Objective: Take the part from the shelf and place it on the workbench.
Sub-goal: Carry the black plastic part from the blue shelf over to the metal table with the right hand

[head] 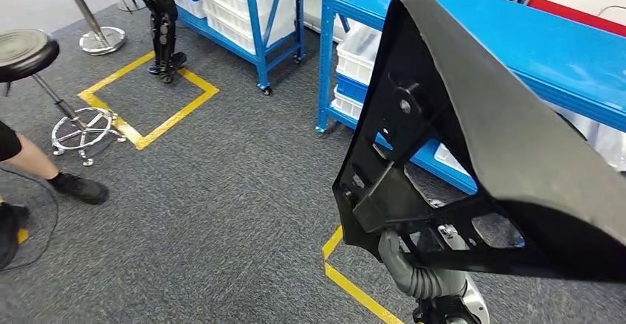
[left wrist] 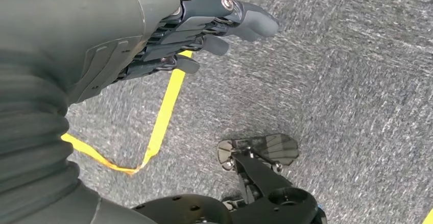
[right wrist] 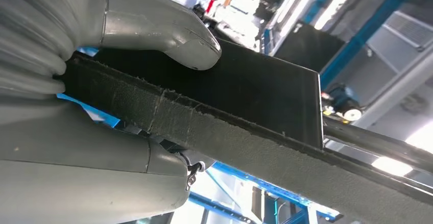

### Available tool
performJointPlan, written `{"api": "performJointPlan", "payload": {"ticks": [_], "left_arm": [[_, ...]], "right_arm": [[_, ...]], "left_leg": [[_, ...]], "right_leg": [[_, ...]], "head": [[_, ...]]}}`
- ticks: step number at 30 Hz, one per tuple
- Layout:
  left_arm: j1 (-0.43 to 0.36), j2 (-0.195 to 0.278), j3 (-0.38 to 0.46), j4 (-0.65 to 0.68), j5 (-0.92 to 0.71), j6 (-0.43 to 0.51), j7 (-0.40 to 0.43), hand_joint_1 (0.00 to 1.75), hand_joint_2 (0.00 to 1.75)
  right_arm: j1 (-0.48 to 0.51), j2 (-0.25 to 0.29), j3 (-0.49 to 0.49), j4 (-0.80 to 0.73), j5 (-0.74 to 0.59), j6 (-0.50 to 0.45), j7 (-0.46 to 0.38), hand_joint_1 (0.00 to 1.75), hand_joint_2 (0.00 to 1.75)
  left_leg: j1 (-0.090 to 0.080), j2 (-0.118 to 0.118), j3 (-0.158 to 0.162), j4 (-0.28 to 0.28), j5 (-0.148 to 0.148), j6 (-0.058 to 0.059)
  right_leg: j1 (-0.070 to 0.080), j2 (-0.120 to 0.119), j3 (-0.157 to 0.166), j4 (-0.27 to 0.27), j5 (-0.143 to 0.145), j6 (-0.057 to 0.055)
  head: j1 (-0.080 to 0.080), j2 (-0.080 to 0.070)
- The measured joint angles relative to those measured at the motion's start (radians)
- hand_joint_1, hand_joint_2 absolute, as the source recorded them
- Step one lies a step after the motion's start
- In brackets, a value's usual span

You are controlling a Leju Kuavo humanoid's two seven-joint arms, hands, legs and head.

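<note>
Filling the right half of the head view, a large black part (head: 502, 139) with a felt-like curved face and a ribbed plastic frame behind it is held up in the air, from about twelve o'clock round to four o'clock. It is off the shelf and rests on no surface; it hangs above grey carpet (head: 214, 206).

Behind it, at one to two o'clock, stands a blue shelf unit (head: 517, 36) with white bins (head: 358, 51) on its lower levels. A second blue rack (head: 255, 14) with more white bins stands at eleven to twelve o'clock.

Yellow floor tape (head: 148, 102) marks a square at ten o'clock, where another robot's dark legs (head: 162, 25) stand on its far edge. A black round stool (head: 26, 51) on a chrome base sits at nine o'clock. Beside it, a person's leg and black shoe (head: 77, 187) come in from the picture's left edge.

The right hand (right wrist: 92, 96) grips the part's (right wrist: 245, 117) edge, its thick grey thumb pressed on one face and the rest of the hand on the other. In the head view its grey fingers (head: 410, 272) show at five o'clock under the frame.

The left hand (left wrist: 199, 27) hangs over the carpet with fingers extended, close together, holding nothing.
</note>
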Motion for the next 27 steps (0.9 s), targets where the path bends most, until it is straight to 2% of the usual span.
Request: {"api": "performJointPlan", "payload": {"ticks": [2,3,5,6,7,8,9,10,11,13,14,15,16,18,19,20,22,24,25,26,27], "left_arm": [[0.004,0.000,0.000,0.000,0.000,0.000,0.000,0.00,1.75],[0.007,0.001,0.001,0.000,0.000,0.000,0.000,0.00,1.75],[0.010,0.001,0.001,0.000,0.000,0.000,0.000,0.00,1.75],[0.009,0.001,0.001,0.000,0.000,0.000,0.001,0.00,1.75],[0.008,0.001,0.001,0.000,0.000,0.000,0.001,0.00,1.75],[0.007,0.000,0.001,0.000,-0.001,0.000,0.001,0.00,1.75],[0.007,0.000,0.001,0.000,-0.001,-0.001,0.001,0.00,1.75],[0.008,0.000,0.001,0.000,-0.002,-0.001,0.002,0.00,1.75],[0.008,0.000,0.001,0.000,-0.002,-0.003,0.002,0.00,1.75],[0.007,0.001,0.001,0.000,-0.003,-0.012,0.007,0.00,1.75],[0.006,0.001,0.001,0.000,-0.003,-0.019,0.010,0.00,1.75],[0.004,0.001,0.001,0.000,-0.003,-0.027,0.013,0.00,1.75],[0.003,0.001,0.001,0.000,-0.003,-0.033,0.016,0.00,1.75],[0.003,0.002,0.004,0.000,-0.001,-0.039,0.021,0.00,1.75],[0.003,0.003,0.006,0.000,-0.001,-0.041,0.024,0.00,1.75],[0.003,0.004,0.008,0.000,0.000,-0.044,0.025,0.00,1.75],[0.002,0.005,0.010,0.000,0.001,-0.050,0.026,0.00,1.75],[0.002,0.006,0.011,0.000,0.001,-0.053,0.026,0.00,1.75],[0.002,0.006,0.011,0.000,0.001,-0.053,0.026,0.00,1.75],[0.003,0.007,0.012,0.000,0.001,-0.054,0.026,0.00,1.75],[0.003,0.007,0.012,0.000,0.001,-0.054,0.026,0.00,1.75]], "right_arm": [[0.008,-0.001,0.000,-0.007,0.000,0.000,-0.002,1.75,1.75],[0.010,-0.001,0.000,-0.009,0.000,0.000,-0.002,1.75,1.75],[0.016,0.000,0.000,-0.016,0.000,-0.001,-0.004,1.75,1.75],[0.020,0.000,0.000,-0.019,0.000,-0.001,-0.004,1.75,1.75],[0.024,0.000,0.000,-0.021,-0.001,-0.001,-0.005,1.75,1.75],[0.026,0.000,0.000,-0.021,-0.001,-0.001,-0.005,1.75,1.75],[0.028,0.001,0.000,-0.021,0.000,-0.001,-0.006,1.75,1.75],[0.029,0.001,0.000,-0.021,0.001,0.000,-0.007,1.75,1.75],[0.030,0.002,0.000,-0.021,0.002,0.001,-0.009,1.75,1.75],[0.032,0.004,0.000,-0.021,0.003,0.005,-0.012,1.75,1.75],[0.033,0.004,0.000,-0.021,0.003,0.008,-0.013,1.75,1.75],[0.034,0.005,0.000,-0.021,0.003,0.010,-0.014,1.75,1.75],[0.035,0.005,0.000,-0.022,0.004,0.013,-0.016,1.75,1.75],[0.038,0.005,0.000,-0.022,0.005,0.017,-0.018,1.75,1.75],[0.040,0.005,-0.001,-0.023,0.005,0.019,-0.019,1.75,1.75],[0.043,0.005,-0.002,-0.026,0.005,0.019,-0.021,1.75,1.75],[0.055,0.005,-0.004,-0.030,0.005,0.019,-0.024,1.75,1.75],[0.067,0.005,-0.006,-0.032,0.005,0.019,-0.025,1.75,1.75],[0.070,0.005,-0.007,-0.032,0.005,0.019,-0.025,1.75,1.75],[0.072,0.005,-0.007,-0.032,0.005,0.019,-0.025,1.75,1.75],[0.073,0.005,-0.008,-0.032,0.005,0.019,-0.025,1.75,1.75]], "left_leg": [[0.000,-0.016,-0.004,-0.005,0.006,-0.011],[0.000,-0.010,-0.007,-0.002,0.005,-0.016],[-0.002,0.043,-0.030,0.047,-0.029,-0.023],[-0.002,0.078,-0.054,0.102,-0.063,-0.026],[0.000,0.102,-0.084,0.169,-0.100,-0.031],[0.004,0.112,-0.112,0.230,-0.128,-0.035],[0.009,0.119,-0.130,0.273,-0.142,-0.039],[0.013,0.123,-0.127,0.275,-0.136,-0.043],[0.017,0.131,-0.104,0.237,-0.114,-0.046],[0.021,0.174,-0.022,0.102,-0.060,-0.050],[0.020,0.191,0.008,0.050,-0.045,-0.048],[0.017,0.203,0.025,0.020,-0.039,-0.043],[0.012,0.199,0.025,0.014,-0.040,-0.036],[0.008,0.172,0.022,0.008,-0.036,-0.020],[0.008,0.158,0.022,0.005,-0.033,-0.013],[0.010,0.146,0.022,0.002,-0.029,-0.005],[0.011,0.119,0.021,-0.001,-0.025,0.006],[0.009,0.087,0.019,0.000,-0.024,0.011],[0.009,0.071,0.018,0.000,-0.023,0.011],[0.009,0.055,0.018,0.000,-0.022,0.011],[0.009,0.039,0.018,0.000,-0.021,0.010]], "right_leg": [[0.001,-0.015,0.005,-0.006,0.006,-0.013],[-0.002,-0.026,0.008,-0.008,0.010,-0.020],[-0.009,-0.050,0.011,-0.013,0.017,-0.033],[-0.010,-0.063,0.012,-0.014,0.017,-0.038],[-0.008,-0.077,0.012,-0.014,0.017,-0.041],[-0.007,-0.092,0.011,-0.014,0.017,-0.042],[-0.006,-0.107,0.011,-0.014,0.016,-0.042],[-0.006,-0.122,0.011,-0.014,0.015,-0.042],[-0.006,-0.135,0.012,-0.013,0.014,-0.040],[-0.004,-0.158,0.016,-0.012,0.007,-0.030],[-0.001,-0.169,0.019,-0.010,0.003,-0.024],[0.002,-0.178,0.023,-0.010,-0.001,-0.018],[0.004,-0.189,0.026,-0.011,-0.003,-0.012],[0.001,-0.203,0.033,-0.014,-0.005,-0.001],[-0.001,-0.186,0.028,-0.004,-0.013,0.003],[-0.003,-0.157,0.016,0.023,-0.029,0.003],[-0.005,-0.089,-0.039,0.138,-0.082,-0.005],[-0.005,-0.067,-0.101,0.255,-0.121,-0.007],[-0.005,-0.065,-0.113,0.271,-0.120,-0.002],[-0.006,-0.063,-0.104,0.244,-0.102,0.005],[-0.007,-0.054,-0.077,0.183,-0.073,0.013]], "head": [[0.000,0.000],[-0.001,0.000],[-0.005,0.000],[-0.006,0.000],[-0.008,0.000],[-0.008,0.000],[-0.007,0.000],[-0.008,0.000],[-0.008,0.000],[-0.009,0.000],[-0.006,0.000],[-0.003,0.000],[0.000,0.000],[0.003,0.000],[0.003,0.000],[0.004,0.000],[0.006,0.000],[0.008,0.000],[0.008,0.000],[0.008,0.000],[0.008,0.000]]}}
